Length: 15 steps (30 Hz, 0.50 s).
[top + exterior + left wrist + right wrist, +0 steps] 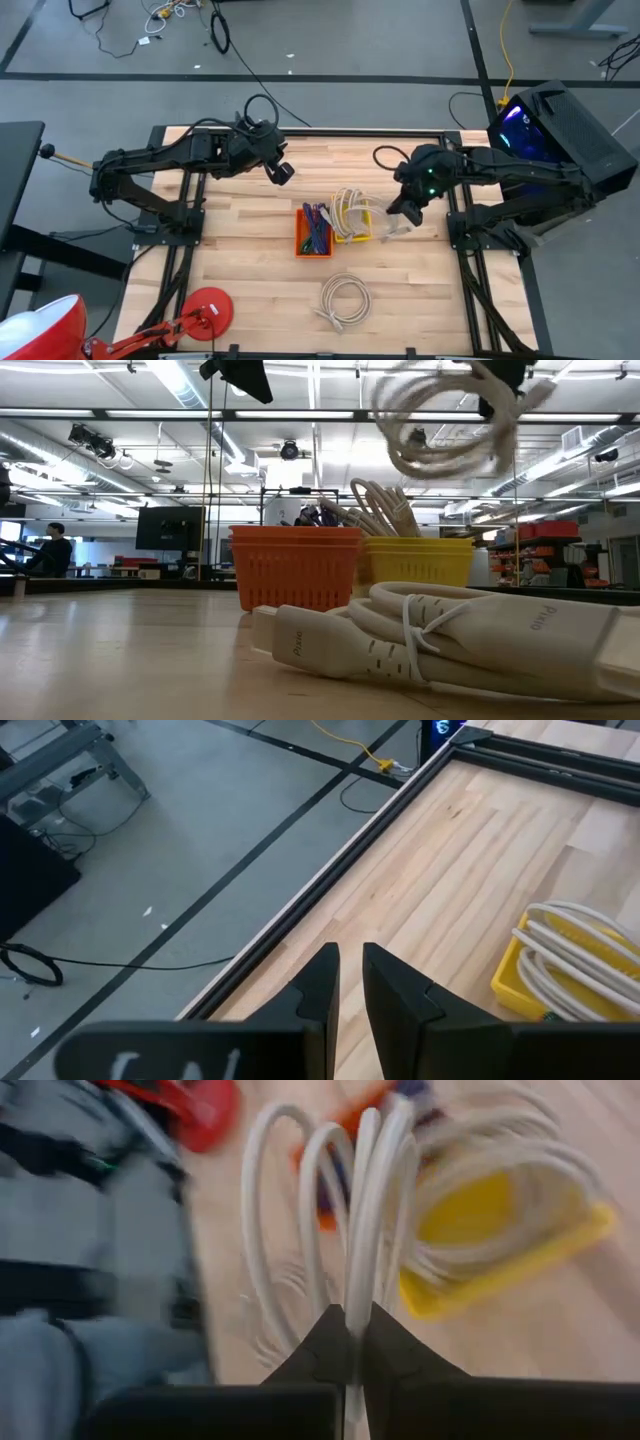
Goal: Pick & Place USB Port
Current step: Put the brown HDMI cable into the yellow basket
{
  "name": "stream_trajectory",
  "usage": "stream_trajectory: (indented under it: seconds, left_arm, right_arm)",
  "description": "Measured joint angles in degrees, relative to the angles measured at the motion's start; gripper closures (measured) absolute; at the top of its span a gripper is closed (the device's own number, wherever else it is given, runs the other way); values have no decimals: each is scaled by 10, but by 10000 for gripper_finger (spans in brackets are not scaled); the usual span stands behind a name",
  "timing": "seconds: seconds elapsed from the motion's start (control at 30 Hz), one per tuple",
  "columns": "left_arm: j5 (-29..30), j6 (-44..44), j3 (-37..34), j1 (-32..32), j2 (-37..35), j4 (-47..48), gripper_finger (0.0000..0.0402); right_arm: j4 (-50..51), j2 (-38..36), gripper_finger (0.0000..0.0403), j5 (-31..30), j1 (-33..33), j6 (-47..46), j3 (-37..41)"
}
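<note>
The right end effector (350, 1330) is clamped on a coiled white cable (370, 1210), holding it above the counter (250, 260) just beside the yellow bin (352, 236). To finish well, centre the coil over the bin's opening, lower until the loops sit inside, then release. The left end effector (283, 172) waits near the counter's far edge, fingers nearly together and empty. Another cable (343, 298) lies on the counter.

The right end effector (352, 1342) pinches a coiled white cable (340, 1210) between closed fingers above the wooden table (560, 1330), a cable-filled yellow bin (520, 1250) and orange bin (325, 1210) beyond.
</note>
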<state>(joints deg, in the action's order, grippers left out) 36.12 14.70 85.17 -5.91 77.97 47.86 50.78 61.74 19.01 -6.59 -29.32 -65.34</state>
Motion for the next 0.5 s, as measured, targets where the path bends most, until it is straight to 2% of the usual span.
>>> stream_trajectory:
  seconds: [0.07, 0.17, 0.27, 0.43, 0.5]
  left_arm:
    - [-2, 1, 0, 0, 0, 0, 349]
    - [-4, 1, 0, 0, 0, 0, 349]
    - [-4, 1, 0, 0, 0, 0, 349]
    - [-5, 1, 0, 0, 0, 0, 349]
    - [-5, 1, 0, 0, 0, 0, 349]
  right_arm:
    - [-11, 0, 396, 10, 0, -6, -1]
    - [48, 0, 396, -28, -5, -21, 0]
    - [68, -2, 396, -34, -10, -33, 0]
    - [-13, -3, 396, 26, -9, -83, 3]
    - [-56, -7, 396, 13, -9, -119, 9]
